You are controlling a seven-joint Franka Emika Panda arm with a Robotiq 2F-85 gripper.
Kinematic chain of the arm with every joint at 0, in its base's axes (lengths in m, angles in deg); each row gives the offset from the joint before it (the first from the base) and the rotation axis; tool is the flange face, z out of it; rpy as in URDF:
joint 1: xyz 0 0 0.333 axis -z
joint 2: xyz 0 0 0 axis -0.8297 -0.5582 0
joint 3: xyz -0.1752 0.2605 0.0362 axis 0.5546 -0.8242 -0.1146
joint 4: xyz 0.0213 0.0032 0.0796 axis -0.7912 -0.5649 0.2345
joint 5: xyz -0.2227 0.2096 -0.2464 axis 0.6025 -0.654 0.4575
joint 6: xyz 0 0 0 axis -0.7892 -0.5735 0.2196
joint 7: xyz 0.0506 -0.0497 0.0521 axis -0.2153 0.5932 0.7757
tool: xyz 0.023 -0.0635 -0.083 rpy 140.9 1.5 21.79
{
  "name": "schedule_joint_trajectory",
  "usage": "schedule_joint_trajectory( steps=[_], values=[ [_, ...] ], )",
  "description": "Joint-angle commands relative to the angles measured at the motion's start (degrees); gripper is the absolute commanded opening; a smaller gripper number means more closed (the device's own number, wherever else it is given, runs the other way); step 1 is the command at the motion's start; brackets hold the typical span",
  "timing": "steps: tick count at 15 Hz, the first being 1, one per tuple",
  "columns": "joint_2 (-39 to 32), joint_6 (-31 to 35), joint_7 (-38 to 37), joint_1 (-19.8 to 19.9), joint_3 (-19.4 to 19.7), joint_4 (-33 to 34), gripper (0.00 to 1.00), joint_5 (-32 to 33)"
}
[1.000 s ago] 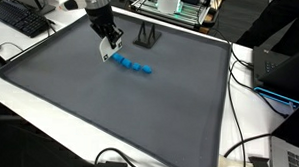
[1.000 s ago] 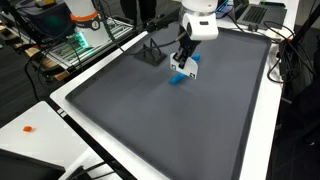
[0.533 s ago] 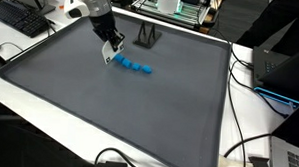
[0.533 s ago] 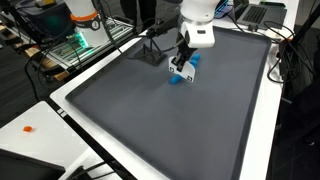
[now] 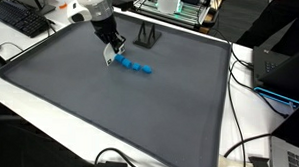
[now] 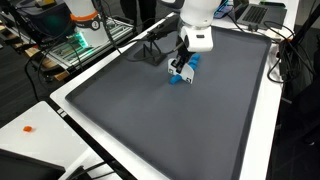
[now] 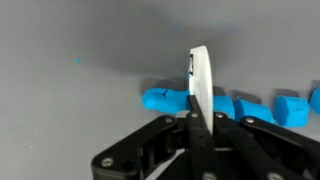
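My gripper (image 5: 110, 54) is shut on a thin white flat piece (image 7: 200, 80), held edge-on between the fingers (image 7: 200, 125). It hangs low over the dark grey mat (image 5: 138, 113), at the end of a row of small blue blocks (image 5: 136, 66). In the wrist view the white piece stands right in front of the blue row (image 7: 165, 100) and hides part of it. In an exterior view the gripper (image 6: 182, 66) covers only part of the blue row (image 6: 178, 79); whether the piece touches them I cannot tell.
A black A-shaped stand (image 5: 147, 35) sits on the mat just behind the blocks; it also shows in an exterior view (image 6: 150, 52). A keyboard (image 5: 22, 19), cables (image 5: 242, 147) and a laptop (image 5: 280, 70) lie off the mat. A small orange object (image 6: 28, 128) lies on the white table.
The gripper with the white piece has moved a little down and closer to the end of the blue row. The blocks have not visibly moved.
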Motion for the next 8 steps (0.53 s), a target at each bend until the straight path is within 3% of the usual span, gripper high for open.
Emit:
schedule_joint_trajectory(
  steps=[1,8],
  values=[
    [-1.54,2.09,0.44,0.71,-0.93,-1.2,0.01,-1.02],
    [-0.62,1.88,-0.23,1.91,-1.45,-1.25,0.01,-6.57]
  ],
)
